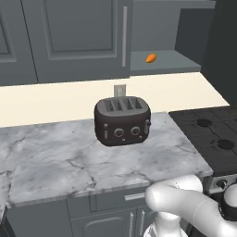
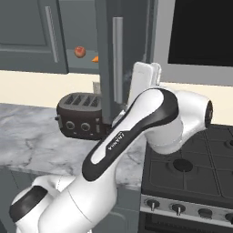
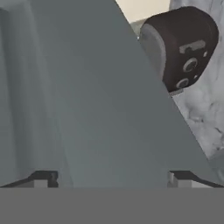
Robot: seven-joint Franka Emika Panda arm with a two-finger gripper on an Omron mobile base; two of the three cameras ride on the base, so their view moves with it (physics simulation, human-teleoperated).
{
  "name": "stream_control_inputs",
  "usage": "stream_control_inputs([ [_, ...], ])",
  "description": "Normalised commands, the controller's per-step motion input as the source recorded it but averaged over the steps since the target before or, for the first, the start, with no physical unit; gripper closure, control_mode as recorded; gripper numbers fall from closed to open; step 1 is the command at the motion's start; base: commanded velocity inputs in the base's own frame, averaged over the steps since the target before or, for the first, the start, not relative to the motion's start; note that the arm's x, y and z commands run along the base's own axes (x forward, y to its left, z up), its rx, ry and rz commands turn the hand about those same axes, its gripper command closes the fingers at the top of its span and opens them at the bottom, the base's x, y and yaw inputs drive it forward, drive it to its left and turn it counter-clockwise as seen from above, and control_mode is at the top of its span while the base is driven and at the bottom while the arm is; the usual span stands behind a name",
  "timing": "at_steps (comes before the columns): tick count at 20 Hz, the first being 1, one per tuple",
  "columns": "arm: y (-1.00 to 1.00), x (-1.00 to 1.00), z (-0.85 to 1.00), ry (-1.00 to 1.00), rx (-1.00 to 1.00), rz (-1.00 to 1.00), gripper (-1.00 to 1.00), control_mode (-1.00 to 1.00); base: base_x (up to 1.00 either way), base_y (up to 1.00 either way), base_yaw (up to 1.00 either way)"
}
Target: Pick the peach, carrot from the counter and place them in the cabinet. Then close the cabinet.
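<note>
Up against the open cabinet door (image 3: 100, 100) is where I have the claw (image 3: 111, 178): its two tips sit wide apart with nothing between them, the door's flat grey face close in front; whether they touch it I cannot tell. On the cabinet shelf (image 1: 176, 60) I see the carrot (image 1: 151, 58), and from the right side the peach (image 2: 80, 51) sits just beside it. Below, the toaster (image 1: 122, 120) stands on the marble bench (image 1: 69, 162), next to the stovetop (image 1: 213, 134).

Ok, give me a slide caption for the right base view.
Peach and carrot sit on the cabinet shelf; the arm reaches toward its open door, beside the toaster.
</note>
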Motion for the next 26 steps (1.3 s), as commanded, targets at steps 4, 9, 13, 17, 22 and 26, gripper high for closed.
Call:
stream_control_inputs([
  [4,1.00,0.37,-0.05,-0.25,-0.25,-0.03,-1.00,-1.00,0.00,0.00,0.00],
  [9,1.00,1.00,-0.90,-0.10,-0.32,-0.22,-1.00,-1.00,0.00,0.00,0.00],
  [13,0.97,1.00,-0.87,-0.09,-0.25,-0.31,-1.00,-1.00,0.00,0.00,0.00],
  [17,0.82,1.00,-0.19,-0.19,-0.14,-0.31,-1.00,-1.00,0.00,0.00,0.00],
  [22,0.60,1.00,0.00,-0.12,-0.05,-0.29,-1.00,-1.00,0.00,0.00,0.00],
  [26,0.49,1.00,0.00,0.00,-0.03,-0.26,-1.00,-1.00,0.00,0.00,0.00],
])
